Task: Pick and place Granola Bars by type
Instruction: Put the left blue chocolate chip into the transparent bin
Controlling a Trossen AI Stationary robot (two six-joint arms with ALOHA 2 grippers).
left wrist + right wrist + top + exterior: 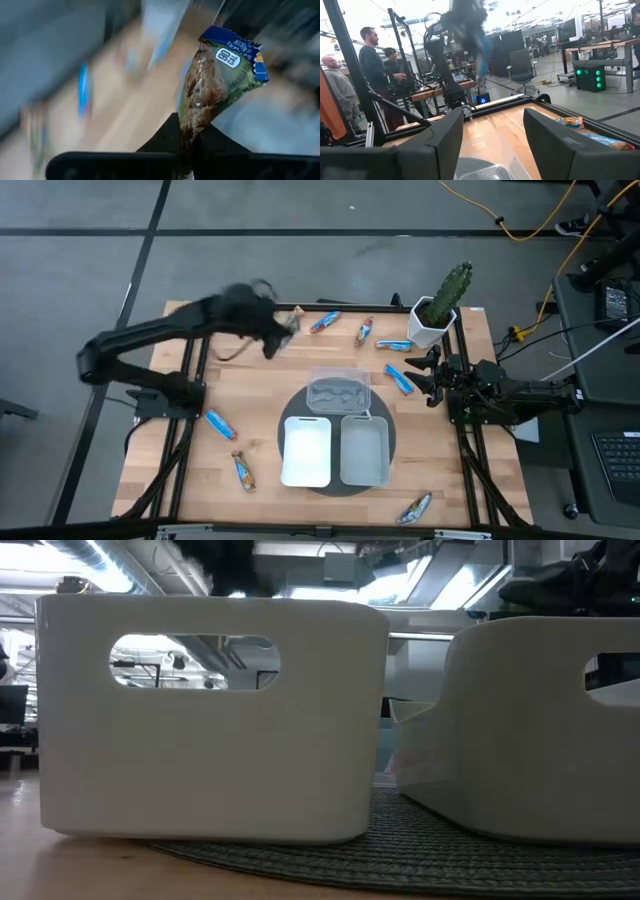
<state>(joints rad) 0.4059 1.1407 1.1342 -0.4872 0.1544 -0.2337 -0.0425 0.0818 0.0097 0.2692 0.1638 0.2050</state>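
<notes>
My left gripper (280,332) is over the far part of the table, shut on a granola bar (210,85) with a clear wrapper and blue ends. More granola bars lie flat along the far edge (325,322) (364,332) (394,345), one lies by the right arm (400,378), two on the left (220,423) (242,470), and one at the near edge (415,507). My right gripper (492,145) waits open at the table's right side (425,375). My left gripper pinches the granola bar between its two fingers (172,135) by its lower end (189,131). The bar runs on from the fingers along their length, and its blue crimped end (232,42) stands free. It is lifted clear of the table.
A dark round mat (385,418) holds a white tray (307,450), a grey tray (364,450) and a clear plastic tray (338,392). A potted cactus (440,305) stands at the far right corner. People stand beyond the table (372,60).
</notes>
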